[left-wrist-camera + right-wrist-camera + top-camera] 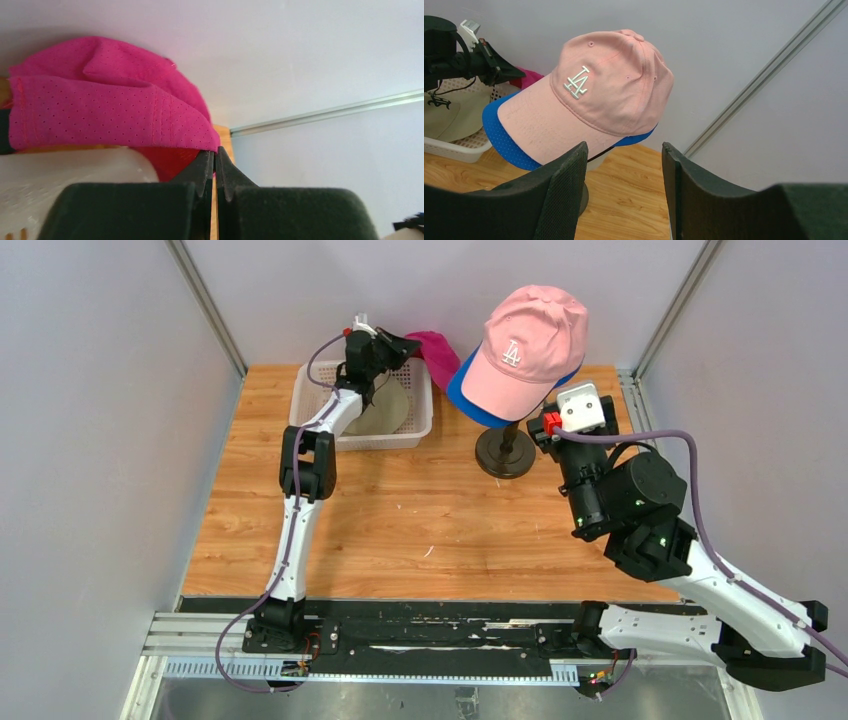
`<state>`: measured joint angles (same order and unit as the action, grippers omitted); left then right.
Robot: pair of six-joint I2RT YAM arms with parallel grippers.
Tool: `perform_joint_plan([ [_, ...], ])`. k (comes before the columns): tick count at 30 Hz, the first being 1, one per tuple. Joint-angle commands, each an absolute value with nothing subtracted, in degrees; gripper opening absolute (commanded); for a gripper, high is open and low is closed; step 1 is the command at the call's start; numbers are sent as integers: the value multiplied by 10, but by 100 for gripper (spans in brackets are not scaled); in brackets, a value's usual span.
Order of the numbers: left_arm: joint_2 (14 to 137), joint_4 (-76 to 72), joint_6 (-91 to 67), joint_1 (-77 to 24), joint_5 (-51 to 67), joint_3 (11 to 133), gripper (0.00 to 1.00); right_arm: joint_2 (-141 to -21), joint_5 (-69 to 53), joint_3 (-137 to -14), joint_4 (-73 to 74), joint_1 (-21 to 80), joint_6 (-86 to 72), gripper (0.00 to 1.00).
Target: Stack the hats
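Left gripper [215, 161] pinches magenta cap [100, 105]; right gripper [624, 150] half-open, empty. Four caps: also pink [530, 340], blue [466, 397], khaki [390, 410].

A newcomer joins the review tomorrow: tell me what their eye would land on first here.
The light pink cap sits over the royal blue cap on the dark stand, back right of the table. Back left, the left pincer is shut on the edge of the magenta cap, just past the white basket.
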<state>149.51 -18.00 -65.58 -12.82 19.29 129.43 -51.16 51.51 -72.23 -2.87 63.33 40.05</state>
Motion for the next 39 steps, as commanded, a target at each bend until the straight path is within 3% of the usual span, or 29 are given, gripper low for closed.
perform_joint_plan([
  [1, 1472, -305, -704, -125, 202, 1304, 0, -496, 528, -715, -35, 619, 397, 56],
  [19, 1457, -521, -841, -122, 193, 1360, 0, -481, 534, -703, -29, 619, 392, 55],
  [39, 1125, -598, -1002, -103, 287, 1057, 0, -491, 461, -758, 28, 618, 308, 55],
])
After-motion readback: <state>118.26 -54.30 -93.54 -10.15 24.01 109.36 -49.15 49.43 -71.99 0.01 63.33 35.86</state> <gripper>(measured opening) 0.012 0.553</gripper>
